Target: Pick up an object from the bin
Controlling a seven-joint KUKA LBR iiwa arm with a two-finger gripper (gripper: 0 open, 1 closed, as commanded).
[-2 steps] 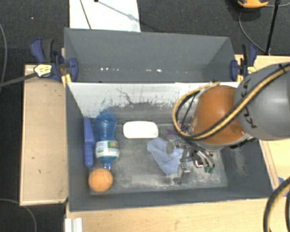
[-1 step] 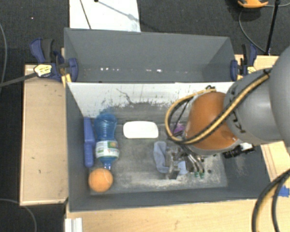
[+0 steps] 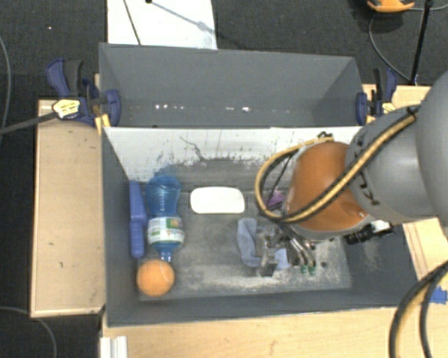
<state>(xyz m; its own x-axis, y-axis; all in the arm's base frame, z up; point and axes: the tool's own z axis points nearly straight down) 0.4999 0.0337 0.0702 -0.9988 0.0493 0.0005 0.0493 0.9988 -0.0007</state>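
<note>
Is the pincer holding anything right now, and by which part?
Cannot tell. The pincer sits low beside a crumpled blue-grey cloth right of the bin's centre; no grip on it shows.

Bottle (image 3: 164, 216) lies at the bin's (image 3: 224, 80) left, ball (image 3: 155, 278) just before it — cloth (image 3: 247, 242) right of both

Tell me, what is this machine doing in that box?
A robot arm has its gripper low in the grey bin, right beside a crumpled blue-grey cloth. A white oval object, a blue plastic bottle and an orange ball lie farther left, apart from it.
</note>
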